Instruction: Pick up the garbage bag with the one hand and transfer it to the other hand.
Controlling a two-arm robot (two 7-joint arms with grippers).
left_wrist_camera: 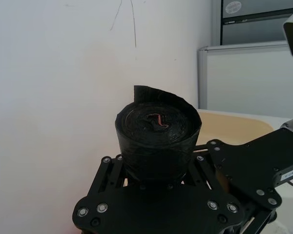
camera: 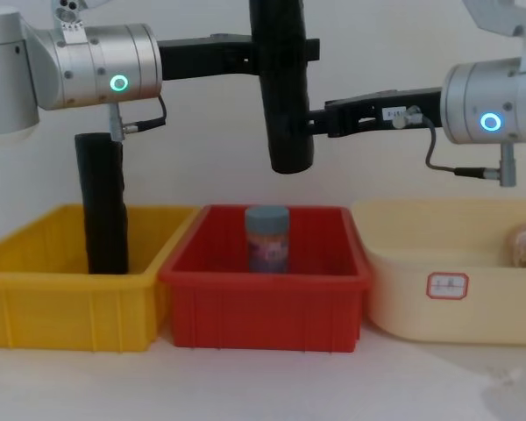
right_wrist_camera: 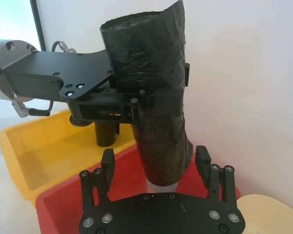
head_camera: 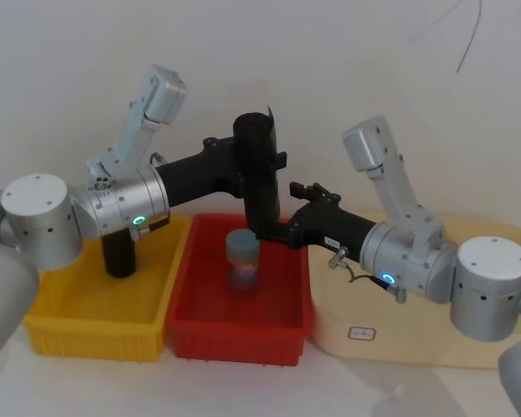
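Place: a robot test lab, as far as I can judge. Evidence: my bare white worktable [head_camera: 243,391]; plain white wall [head_camera: 347,52] behind it; three plastic sorting bins in a row before me: yellow bin [head_camera: 95,334], red bin [head_camera: 234,340], cream bin [head_camera: 425,343] with a small label sticker [head_camera: 362,332]; grey metal cabinet [left_wrist_camera: 256,22] above a white partition [left_wrist_camera: 244,83].

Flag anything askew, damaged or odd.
The thick matte black garbage bag roll, held in the left gripper over the red plastic bin, has a loose edge sticking up at its top. Nothing spilled.
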